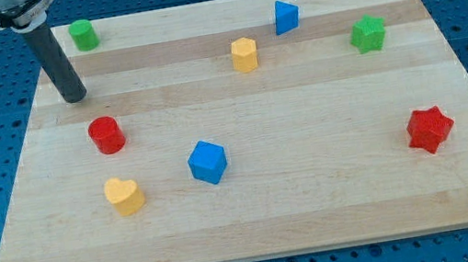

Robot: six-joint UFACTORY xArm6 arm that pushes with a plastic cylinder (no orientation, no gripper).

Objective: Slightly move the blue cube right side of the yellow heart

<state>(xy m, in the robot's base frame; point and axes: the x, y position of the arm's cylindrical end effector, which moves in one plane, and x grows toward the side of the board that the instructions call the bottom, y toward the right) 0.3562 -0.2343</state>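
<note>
The blue cube [207,162] sits on the wooden board [319,202] at the lower middle-left. The yellow heart [124,195] lies to its left and slightly lower, with a gap between them. My tip [76,98] rests on the board near the upper left, well above both blocks and just above the red cylinder [106,134]. It touches no block.
A green cylinder [84,33] is at the top left. A yellow hexagonal block [244,54] and a blue triangular block [286,16] sit at the upper middle. A green star [368,33] is at the upper right and a red star [429,129] at the right.
</note>
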